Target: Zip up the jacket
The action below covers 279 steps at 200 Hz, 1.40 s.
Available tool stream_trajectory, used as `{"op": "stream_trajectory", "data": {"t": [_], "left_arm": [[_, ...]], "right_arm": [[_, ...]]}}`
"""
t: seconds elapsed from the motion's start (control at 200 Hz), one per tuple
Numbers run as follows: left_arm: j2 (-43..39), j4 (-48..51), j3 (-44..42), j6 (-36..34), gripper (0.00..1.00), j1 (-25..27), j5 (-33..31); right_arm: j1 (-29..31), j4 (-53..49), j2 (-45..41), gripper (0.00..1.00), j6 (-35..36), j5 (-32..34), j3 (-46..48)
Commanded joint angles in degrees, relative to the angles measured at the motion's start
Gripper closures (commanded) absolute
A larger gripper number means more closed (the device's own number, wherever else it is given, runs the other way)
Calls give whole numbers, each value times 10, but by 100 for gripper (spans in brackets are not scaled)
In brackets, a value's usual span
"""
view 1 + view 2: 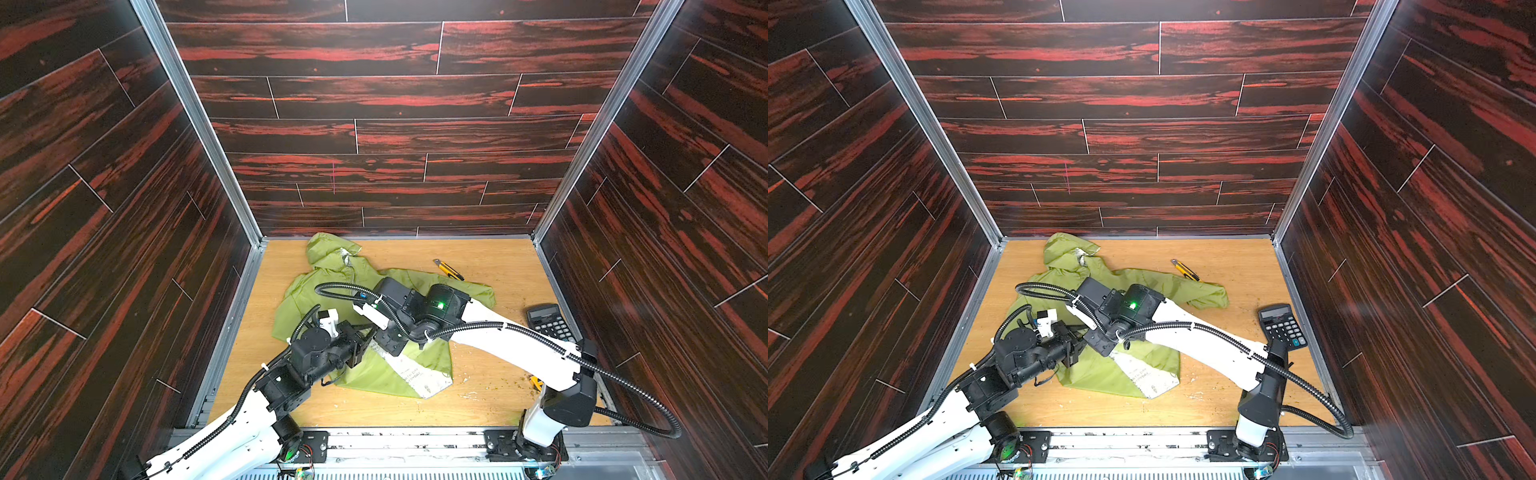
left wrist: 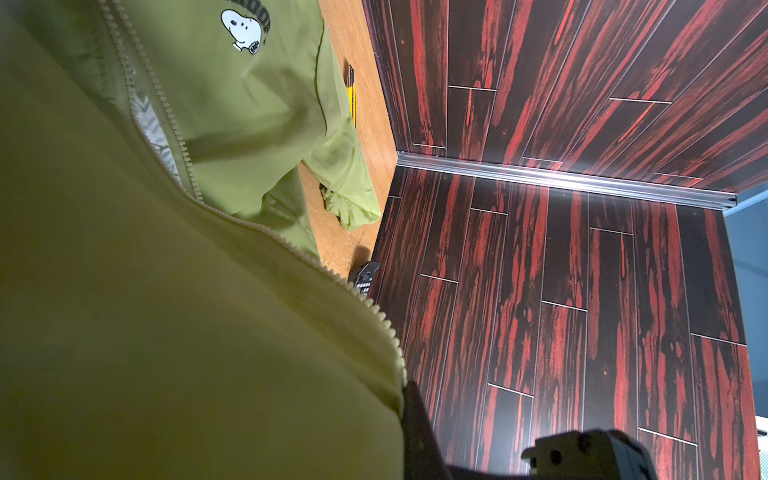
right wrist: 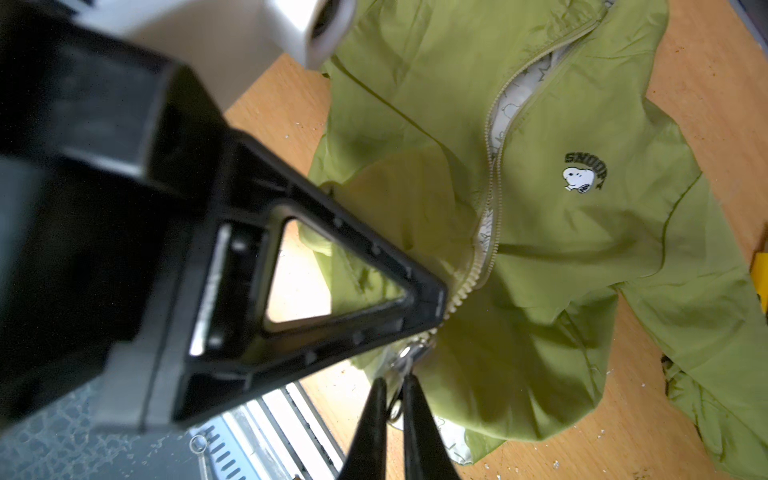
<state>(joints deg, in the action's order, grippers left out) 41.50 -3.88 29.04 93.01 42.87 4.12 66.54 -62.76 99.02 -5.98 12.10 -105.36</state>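
Observation:
The green hooded jacket lies face up on the wooden table, its hem corner folded so the white lining shows. Its zipper stands open up the chest beside a white dog logo. Both grippers meet over the lower front. My left gripper is shut on the jacket's zipper edge; its black finger pinches the fabric by the teeth. My right gripper has its two thin fingers closed on the metal zipper pull, just below the slider.
A yellow box cutter lies beyond the jacket's sleeve. A black calculator sits by the right wall. Dark red wood-grain walls close in three sides of the table.

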Motion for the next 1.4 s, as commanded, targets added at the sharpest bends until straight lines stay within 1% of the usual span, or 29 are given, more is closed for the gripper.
{"op": "stream_trajectory", "data": {"t": [0.0, 0.115, 0.24, 0.476, 0.511, 0.606, 0.646, 0.706, 0.731, 0.857, 0.977, 1.087, 1.242, 1.393], "left_arm": [[-12, -9, 1, 3, 100, 0, 11], [-12, -10, 1, 3, 100, 0, 17], [-14, -10, 1, 2, 100, 0, 20], [-26, -7, -4, 1, 100, 0, 19], [-30, -6, -6, 2, 97, 0, 19], [-39, 5, -9, 1, 77, 0, 15], [-43, 11, -10, 0, 71, 0, 13], [-47, 23, -10, -4, 63, 0, 12], [-49, 27, -10, -7, 61, 0, 12], [-60, 53, -13, -19, 56, 0, 10], [-79, 85, -21, -33, 53, 1, 5], [-105, 89, -39, -40, 51, 2, -4], [-147, 97, -54, -67, 46, 3, -24], [-155, 103, -53, -103, 44, 9, -25]], "right_arm": [[2, -5, -13, 90, -1, 15, 3], [1, -5, -11, 93, -3, 16, 2], [1, -3, -12, 100, -5, 14, -2], [1, -2, -16, 100, -6, 9, -4], [2, -2, -17, 100, -6, 8, -4], [0, 2, -20, 100, -7, 1, -3], [1, 4, -20, 100, -7, -2, -3], [-1, 4, -20, 100, -7, -10, -4], [-1, 5, -20, 100, -8, -15, -4], [-4, 6, -17, 100, -11, -33, -5], [-6, 6, -11, 100, -11, -48, -5], [-13, 7, -6, 100, -16, -68, -5], [-25, 12, 0, 100, -22, -100, -2], [-45, 14, 12, 100, -30, -134, -5]]}}
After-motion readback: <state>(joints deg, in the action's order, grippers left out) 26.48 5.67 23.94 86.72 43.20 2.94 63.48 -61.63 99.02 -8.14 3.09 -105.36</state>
